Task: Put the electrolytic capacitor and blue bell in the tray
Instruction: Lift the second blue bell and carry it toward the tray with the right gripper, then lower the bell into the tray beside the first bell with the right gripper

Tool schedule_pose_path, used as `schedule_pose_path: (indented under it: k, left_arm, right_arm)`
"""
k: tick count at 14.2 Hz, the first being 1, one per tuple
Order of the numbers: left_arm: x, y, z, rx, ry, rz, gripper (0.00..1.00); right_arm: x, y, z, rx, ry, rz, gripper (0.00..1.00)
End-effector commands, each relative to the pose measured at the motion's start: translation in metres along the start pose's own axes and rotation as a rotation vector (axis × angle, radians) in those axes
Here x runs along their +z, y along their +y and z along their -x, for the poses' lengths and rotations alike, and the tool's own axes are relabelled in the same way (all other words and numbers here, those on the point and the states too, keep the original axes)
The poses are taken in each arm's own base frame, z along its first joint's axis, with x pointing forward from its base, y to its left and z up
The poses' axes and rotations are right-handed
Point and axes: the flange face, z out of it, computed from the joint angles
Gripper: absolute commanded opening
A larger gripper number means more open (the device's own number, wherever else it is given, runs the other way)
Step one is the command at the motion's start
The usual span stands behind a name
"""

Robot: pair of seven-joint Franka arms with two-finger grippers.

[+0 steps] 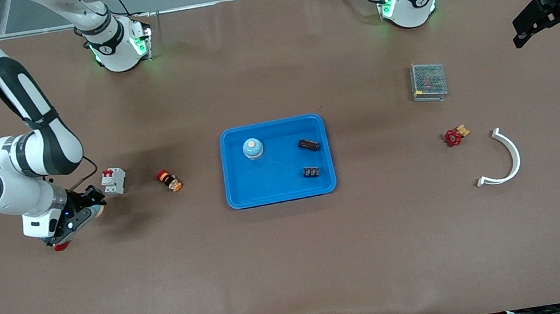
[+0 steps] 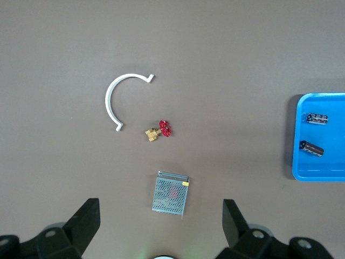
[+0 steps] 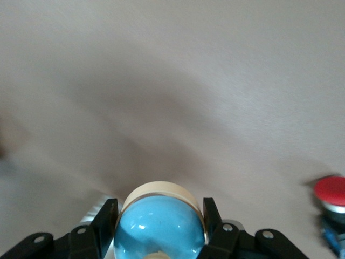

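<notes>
Brown worktop point(image 1: 295, 264), shallow bright-blue plastic tray point(image 1: 241, 195) mid-table. In it: pale-blue domed bell point(image 1: 252, 148), dark cylinder point(image 1: 308, 145) (likely the capacitor, too small to confirm) and a small black block point(image 1: 311, 172). Looks near done, but the right claw point(image 1: 91, 204) grips a second blue dome point(image 3: 159, 226) low at the right arm's end, well apart from the tray. Left claw point(image 2: 161, 226) open, waiting over the metal mesh box point(image 2: 171, 192).

Tray point(image 1: 272, 123): bright blue, shallow, flat, centre of frame. In its upper half, one blue bell point(image 1: 252, 148) stands upright and the capacitor point(image 1: 308, 145), a dark cylinder, lies on its side. A second blue bell point(image 3: 159, 226), cream-based, is clamped in the right gripper point(image 3: 159, 209).
</notes>
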Motion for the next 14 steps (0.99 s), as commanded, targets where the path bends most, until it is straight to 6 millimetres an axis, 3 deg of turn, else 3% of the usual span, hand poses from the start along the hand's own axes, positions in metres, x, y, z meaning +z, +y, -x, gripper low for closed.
schedule_pose_path:
  k: [1, 5, 9, 10, 12, 14]
  left_arm:
    - [-0.004, 0.003, 0.011, -0.006, 0.000, 0.017, 1.00]
    - [0.002, 0.003, 0.005, -0.003, -0.008, 0.017, 1.00]
    - [0.003, 0.008, 0.003, 0.006, -0.008, 0.017, 1.00]
    - [0.004, 0.008, 0.003, 0.006, -0.009, 0.017, 1.00]
    - [0.008, 0.009, -0.001, 0.008, -0.012, 0.017, 1.00]
    - [0.007, 0.010, -0.001, 0.008, -0.008, 0.017, 1.00]
  right_arm:
    - [-0.035, -0.054, -0.023, 0.119, -0.010, -0.017, 0.48]
    - [-0.064, -0.180, -0.074, 0.327, -0.015, 0.004, 0.49]
    - [-0.083, -0.307, -0.117, 0.536, 0.036, 0.009, 0.48]
    - [-0.077, -0.338, -0.127, 0.579, 0.043, 0.005, 0.48]
    - [-0.068, -0.375, -0.147, 0.639, 0.052, -0.004, 0.48]
    - [-0.057, -0.396, -0.163, 0.670, 0.061, -0.021, 0.48]
